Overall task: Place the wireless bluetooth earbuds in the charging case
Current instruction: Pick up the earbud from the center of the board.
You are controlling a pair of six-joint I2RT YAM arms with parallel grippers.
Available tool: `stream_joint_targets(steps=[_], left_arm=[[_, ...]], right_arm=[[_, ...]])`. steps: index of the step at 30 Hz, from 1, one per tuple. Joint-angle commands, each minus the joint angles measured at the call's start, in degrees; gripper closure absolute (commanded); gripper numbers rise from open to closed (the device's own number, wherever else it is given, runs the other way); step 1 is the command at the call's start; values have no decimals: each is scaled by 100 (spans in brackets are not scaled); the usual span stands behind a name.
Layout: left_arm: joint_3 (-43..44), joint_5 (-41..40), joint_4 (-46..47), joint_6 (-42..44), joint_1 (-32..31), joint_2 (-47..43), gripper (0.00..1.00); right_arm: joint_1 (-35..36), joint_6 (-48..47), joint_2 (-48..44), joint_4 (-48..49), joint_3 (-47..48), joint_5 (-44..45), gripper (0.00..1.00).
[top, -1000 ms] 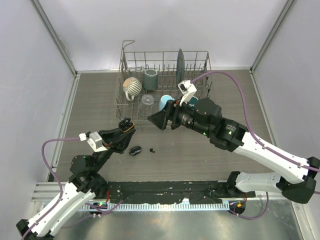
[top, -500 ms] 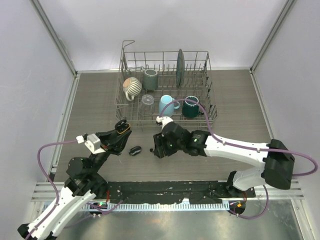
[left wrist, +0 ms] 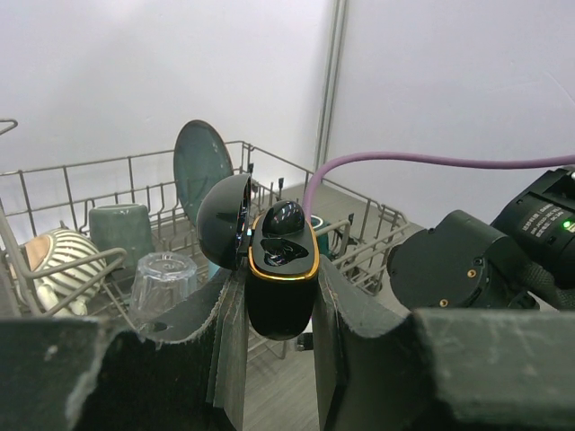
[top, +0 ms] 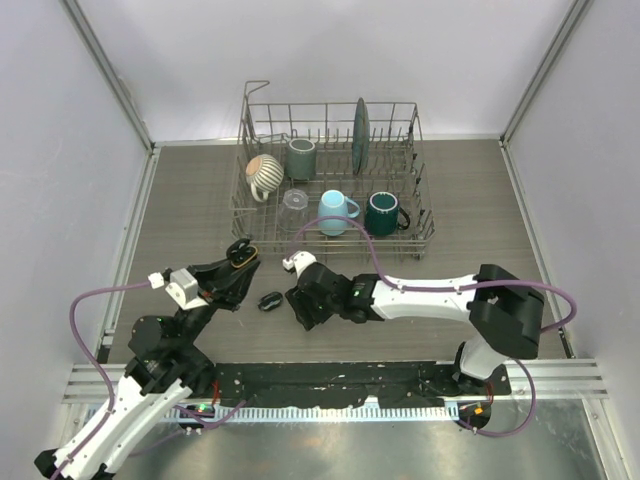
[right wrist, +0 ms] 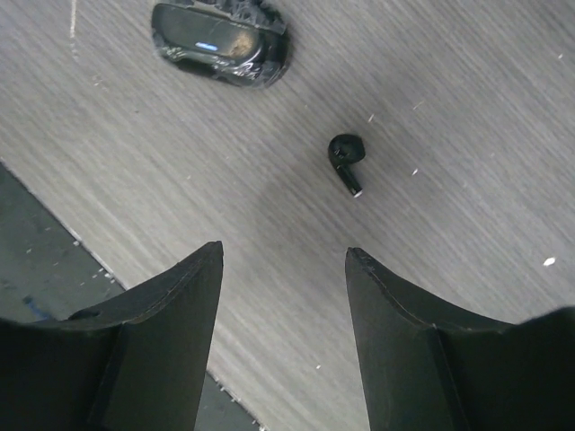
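In the right wrist view, the right arm's fingers [right wrist: 171, 323] fill the bottom of the frame. They are spread well apart and empty, hanging over the grey wood-grain worktop [right wrist: 467, 108]. Just beyond the gap between them, slightly right of centre, a small black comma-shaped earbud [right wrist: 346, 160] lies flat, its round head up-frame and its short stem pointing down and right. Farther off, in the upper left corner, rests a closed black oval case [right wrist: 220, 43], well apart from the bud.

The bud looks hard, glossy and almost weightless, so a pinch could easily make it skid or pop free. The safest hold is probably across the widest part of the rounded head, with the pads down at the worktop; the stem seems too thin to grip.

In the left wrist view, the left arm's fingers [left wrist: 225, 332] are clamped on the lower body of an open glossy black charging case with a gold rim [left wrist: 281, 296]. It is held upright at frame centre, its domed lid [left wrist: 223, 220] tipped back to the left. One socket seems filled by a dark bud [left wrist: 286, 217]; the other I cannot tell.

Farthest away, a wire dish rack [top: 310, 103] stands across the upper middle of the top view.
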Motion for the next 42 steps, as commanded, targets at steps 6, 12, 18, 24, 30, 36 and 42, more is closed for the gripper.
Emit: stream_joint_targets(steps=[6,12,18,24,30,36,42], left_arm=[[297,-88,-93,177,15,-73,100],[297,-88,-111,185,24,-82,100],[280,-97,-102,186,15,-56,100],[236,-88,-40,177,15,-20,100],[245,-88,4,185,15,59,100],[236,-88,65,124,15,111,100],[227,-88,100,124,15,155,100]], right_arm=[[17,-894,603,814,274,328,37],[8,-1070,884,1016,344,398,38],[8,-1167,1033,999,476,696,37],[8,-1290,1192,972,643,802,37],[-114,-1299,1368,1008,670,680,43],[-282,-1194,1412,1157,529,442,45],[-352,-1000,1421,1183,494,240,52]])
